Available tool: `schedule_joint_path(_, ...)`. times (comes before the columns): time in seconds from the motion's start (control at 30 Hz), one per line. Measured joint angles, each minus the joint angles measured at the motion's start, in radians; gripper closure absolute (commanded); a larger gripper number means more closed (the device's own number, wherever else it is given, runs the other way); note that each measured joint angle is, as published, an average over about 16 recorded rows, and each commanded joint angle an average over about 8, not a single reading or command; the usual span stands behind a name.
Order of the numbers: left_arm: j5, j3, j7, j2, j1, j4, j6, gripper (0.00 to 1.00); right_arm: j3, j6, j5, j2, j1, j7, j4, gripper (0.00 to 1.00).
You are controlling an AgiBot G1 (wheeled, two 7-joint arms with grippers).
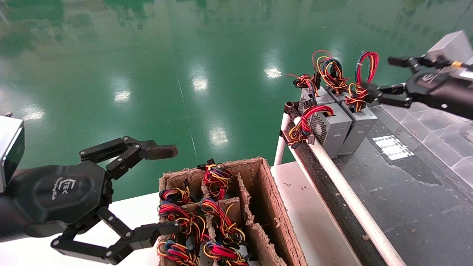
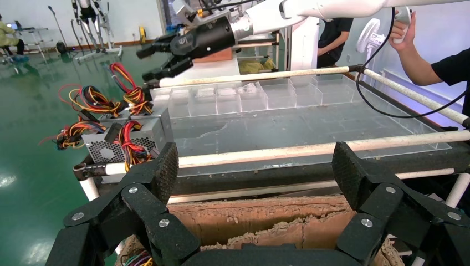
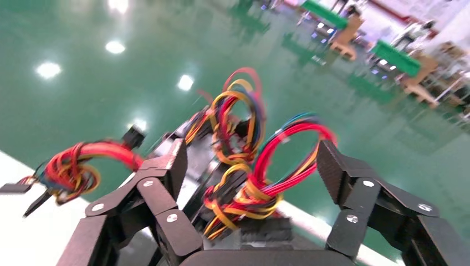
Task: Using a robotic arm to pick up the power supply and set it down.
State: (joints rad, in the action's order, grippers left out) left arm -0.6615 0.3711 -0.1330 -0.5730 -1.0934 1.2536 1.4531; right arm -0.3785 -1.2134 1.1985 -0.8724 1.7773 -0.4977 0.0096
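Observation:
The power supply is a slim plain grey box standing on the dark belt table at the right. A tall loop of red, yellow and blue wires rises from its top. My right gripper is open at the height of that loop, just right of it. In the right wrist view the wire loop lies between the spread fingers of the right gripper, with no visible contact. My left gripper hangs open at the lower left beside the cardboard box, holding nothing; the left wrist view shows the left gripper open over the box's edge.
A grey box with a mesh side and drooping red wires stands against the power supply, and a third unit stands behind. The cardboard box holds several wired units. White rails edge the belt. Clear trays and a person's hand are beyond.

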Motion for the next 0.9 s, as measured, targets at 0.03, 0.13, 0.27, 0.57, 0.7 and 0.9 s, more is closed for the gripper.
schedule_joint_path(0.03,0.0,0.0,0.0,0.0,0.0,0.0,0.0,0.0,0.006,-0.005,-0.009,0.003,-0.002,-0.001,-0.002,0.0)
schedule_joint_path(0.13,0.0,0.0,0.0,0.0,0.0,0.0,0.0,0.0,0.027,-0.027,-0.04,0.011,-0.009,0.001,-0.006,0.0)
schedule_joint_path(0.27,0.0,0.0,0.0,0.0,0.0,0.0,0.0,0.0,0.051,-0.061,-0.079,0.022,-0.024,0.018,0.005,0.0)
schedule_joint_path(0.57,0.0,0.0,0.0,0.0,0.0,0.0,0.0,0.0,0.076,-0.116,-0.146,0.05,-0.092,0.1,0.114,0.0)
schedule_joint_path(0.7,0.0,0.0,0.0,0.0,0.0,0.0,0.0,0.0,0.078,-0.128,-0.169,0.066,-0.136,0.143,0.198,0.0)
schedule_joint_path(0.9,0.0,0.0,0.0,0.0,0.0,0.0,0.0,0.0,0.081,-0.147,-0.206,0.089,-0.205,0.208,0.328,0.0)
